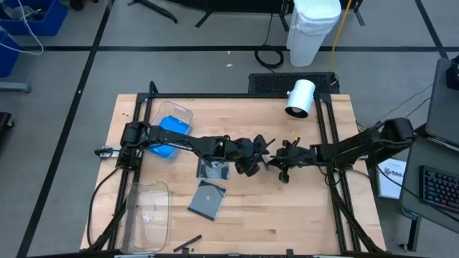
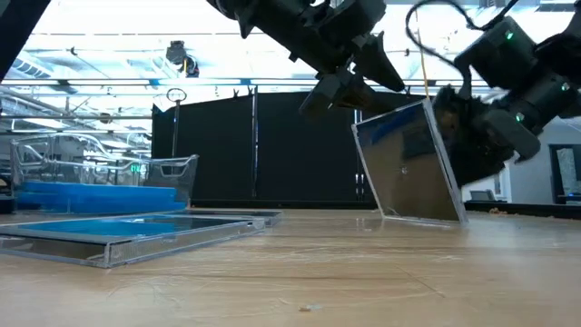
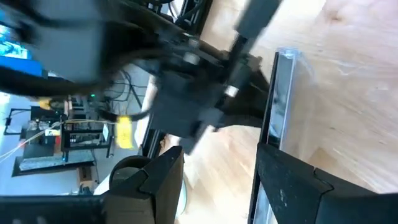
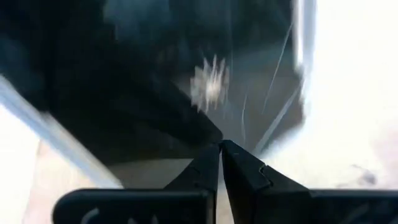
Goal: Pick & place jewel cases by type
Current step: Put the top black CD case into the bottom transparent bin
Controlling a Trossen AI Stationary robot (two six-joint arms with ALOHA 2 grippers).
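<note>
The left hand (image 1: 252,159) sits over the middle of the table, its two dark fingers spread apart, with the top edge of a thin, clear, square plastic jewel case (image 2: 410,163) between them; in the left wrist view one finger (image 3: 292,186) lies against the case's edge while the other stands off, so it steadies the case without visibly clamping it. The case stands on its lower edge on the wooden table (image 1: 287,215), tilted steeply. The right hand (image 1: 278,161) meets it from the other side; its fingers (image 4: 239,165) are pressed tip to tip with nothing between them, pushing at the flat face of the case.

Judging by its look, the case is light, stiff and slick, and brittle at the hinge and corners. Its broad faces give little purchase, so the hold should go across two opposite thin edges, near the middle of the side, with modest squeeze; too much could crack or pop it open.

Beyond the hands, a grey case showing a disc (image 1: 214,170) lies flat near the table's middle, and a second grey flat case (image 1: 206,199) lies toward the near edge. A clear rectangular plastic bin holding bright blue cases (image 1: 170,129) stands by the far-left corner, and an empty-looking clear bin (image 1: 147,215) sits by the near-left corner.
</note>
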